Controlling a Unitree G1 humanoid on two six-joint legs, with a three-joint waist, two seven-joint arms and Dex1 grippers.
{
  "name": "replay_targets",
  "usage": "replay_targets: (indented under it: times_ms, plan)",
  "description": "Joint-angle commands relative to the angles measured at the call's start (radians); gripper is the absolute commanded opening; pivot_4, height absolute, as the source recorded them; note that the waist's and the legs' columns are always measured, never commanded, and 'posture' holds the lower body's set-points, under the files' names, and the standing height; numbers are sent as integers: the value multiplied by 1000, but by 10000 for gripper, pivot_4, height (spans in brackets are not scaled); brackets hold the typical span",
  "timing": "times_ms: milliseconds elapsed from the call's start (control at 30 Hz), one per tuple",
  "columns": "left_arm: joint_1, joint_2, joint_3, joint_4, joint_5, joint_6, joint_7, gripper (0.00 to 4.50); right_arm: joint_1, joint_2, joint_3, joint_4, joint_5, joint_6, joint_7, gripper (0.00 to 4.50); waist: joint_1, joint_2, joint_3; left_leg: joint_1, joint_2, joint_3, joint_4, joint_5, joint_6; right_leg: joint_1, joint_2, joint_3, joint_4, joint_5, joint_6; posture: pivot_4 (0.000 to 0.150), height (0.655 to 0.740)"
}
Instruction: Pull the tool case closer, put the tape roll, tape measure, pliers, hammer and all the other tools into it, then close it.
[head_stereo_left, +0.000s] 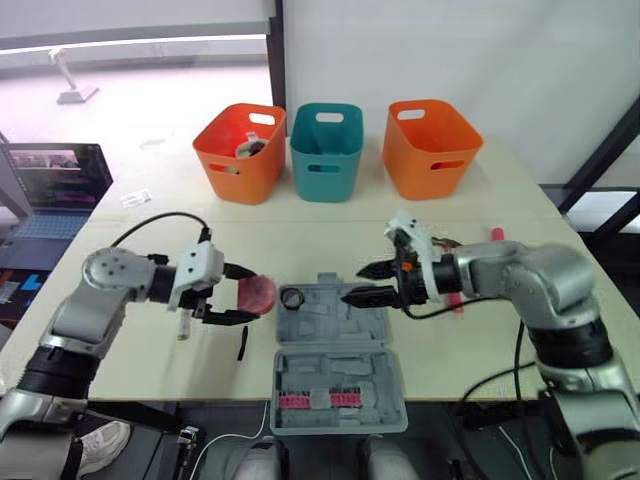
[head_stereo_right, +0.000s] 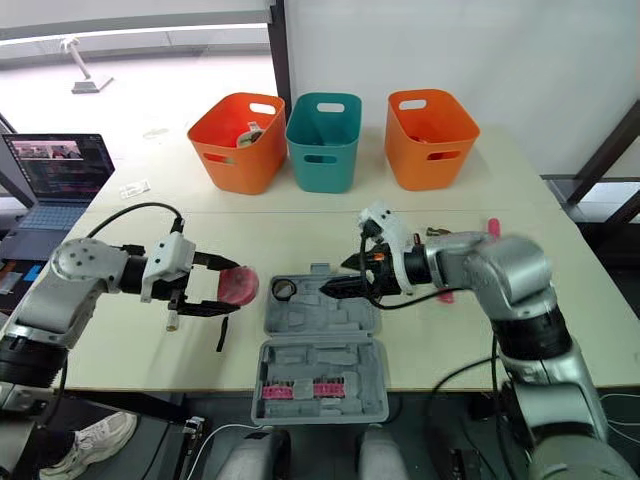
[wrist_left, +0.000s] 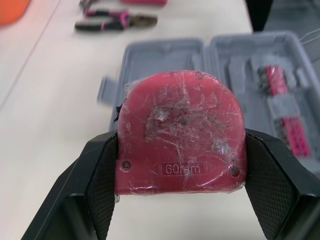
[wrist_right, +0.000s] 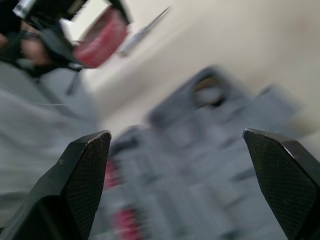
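Note:
The grey tool case (head_stereo_left: 335, 350) lies open at the table's front centre, with pink bits in its near half. A dark tape roll (head_stereo_left: 292, 297) rests in its far left corner. My left gripper (head_stereo_left: 252, 294) is just left of the case, shut on the red tape measure (wrist_left: 182, 135), held above the table. My right gripper (head_stereo_left: 354, 284) hovers open over the case's far right part with nothing between its fingers. Pink-handled pliers (wrist_left: 117, 21) lie on the table beyond the case. A pink tool (head_stereo_left: 457, 300) shows behind my right forearm.
Two orange bins (head_stereo_left: 240, 150) (head_stereo_left: 432, 147) and a teal bin (head_stereo_left: 327, 150) stand in a row at the back. A thin black strap hangs from the tape measure, left of the case's near half. A laptop (head_stereo_left: 55, 185) sits off the table's left side.

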Motion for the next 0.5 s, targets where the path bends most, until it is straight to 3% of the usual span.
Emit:
replay_targets:
  times_ms: [33, 200, 500]
  plan:
    - [-40, -36, -23, -21, 31, -27, 30, 29807, -39, 60, -62, 190, 172, 105, -135, 45000, -2, 0, 0, 0, 0, 0, 0, 0, 0, 0, 0, 0, 0, 0, 0, 1500, 7400]
    - [-62, -83, -73, -10, 75, -67, 32, 29807, -55, 84, -38, 434, 522, 105, -376, 45000, -4, 0, 0, -1, 0, 1, 0, 0, 0, 0, -1, 0, -1, 0, 0, 1500, 7400]
    - [-82, -142, -97, -14, 78, -65, 42, 29806, -48, 207, -100, 591, 961, 78, -827, 45000, -13, 0, 0, 0, 0, 1, 0, 0, 0, -1, 1, 1, 0, 0, 0, 1500, 7400]
